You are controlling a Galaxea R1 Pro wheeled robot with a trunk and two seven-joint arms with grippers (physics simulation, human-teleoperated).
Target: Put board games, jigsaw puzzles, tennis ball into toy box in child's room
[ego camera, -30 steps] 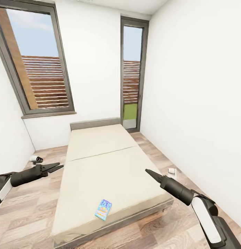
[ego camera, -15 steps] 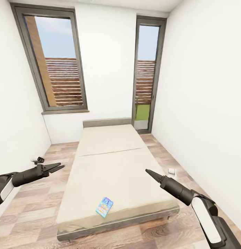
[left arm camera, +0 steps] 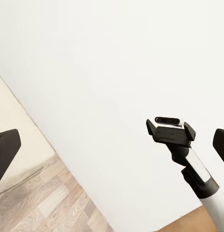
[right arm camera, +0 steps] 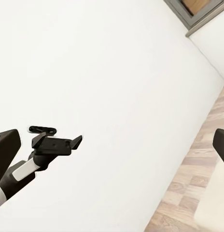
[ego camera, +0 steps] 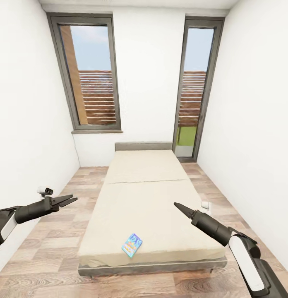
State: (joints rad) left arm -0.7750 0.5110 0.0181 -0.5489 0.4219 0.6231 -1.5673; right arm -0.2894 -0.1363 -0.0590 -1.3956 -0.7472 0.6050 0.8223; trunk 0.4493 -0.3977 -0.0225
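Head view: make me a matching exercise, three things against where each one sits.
Things:
1. small blue board game
2. left gripper
3. grey headboard

Places:
A. at the far end of the bed, under the wall between the windows
B. over the wood floor beside the bed
C. flat on the mattress near the foot edge

Pairs: 1-C, 2-B, 3-A

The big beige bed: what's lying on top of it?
On the beige two-section mattress bed, one small blue flat game box lies near the foot end. Nothing else is on top. Underneath the bed is hidden.
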